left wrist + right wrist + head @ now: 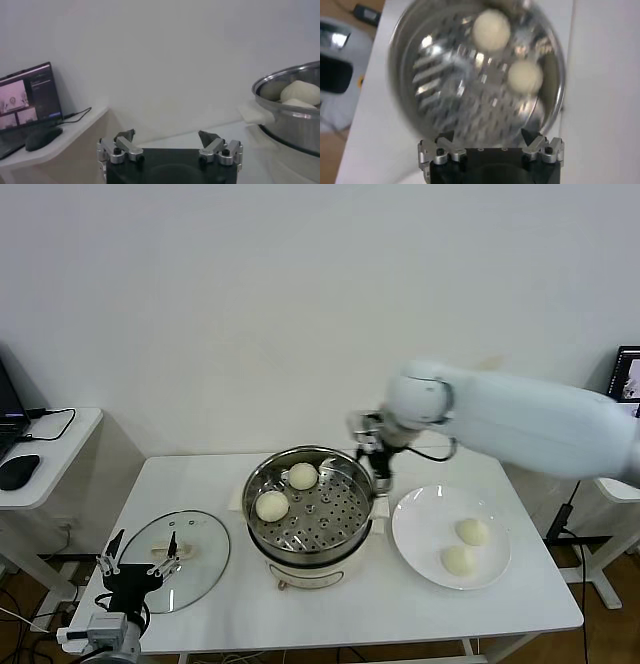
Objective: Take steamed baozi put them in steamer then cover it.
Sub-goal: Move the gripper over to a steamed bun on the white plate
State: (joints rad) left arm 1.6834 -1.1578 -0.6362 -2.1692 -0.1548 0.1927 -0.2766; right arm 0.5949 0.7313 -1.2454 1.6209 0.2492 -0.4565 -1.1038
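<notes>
With two steamed baozi (287, 491) in the steamer (312, 514) below our empty, spread right fingers (381, 467), we judge a reach comes next for the plate (415, 549) pair beside them.

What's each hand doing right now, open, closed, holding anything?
Left hand: open, empty, parked near the cover.
Right hand: open, empty, above the steamer, which holds two baozi.
</notes>
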